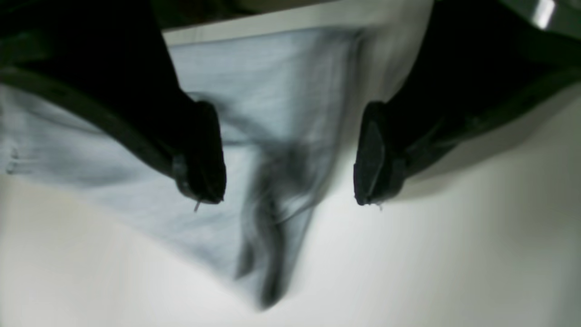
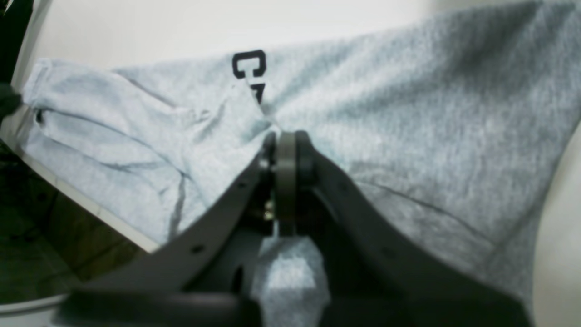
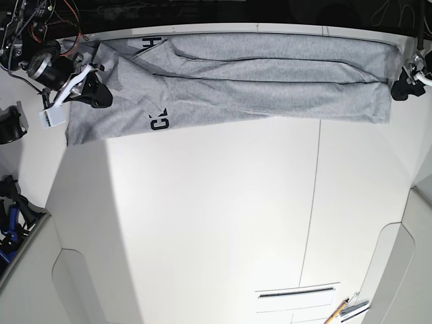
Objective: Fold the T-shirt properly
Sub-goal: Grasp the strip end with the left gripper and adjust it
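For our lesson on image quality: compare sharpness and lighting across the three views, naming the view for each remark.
Left wrist view: motion-blurred, T-shirt streaked, open left gripper a dark silhouette. Right wrist view: sharper, fabric weave and black letters readable, right gripper shut on cloth, foreground soft. Base view: sharpest, evenly lit, with wide-angle curvature bending the table edges.

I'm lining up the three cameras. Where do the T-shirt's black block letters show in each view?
Left wrist: not visible; only plain, blurred fabric.
Right wrist: black letters upper centre, just above the shut right gripper.
Base: letters on the shirt's left part, by that gripper.
Shared landmark: the T-shirt.
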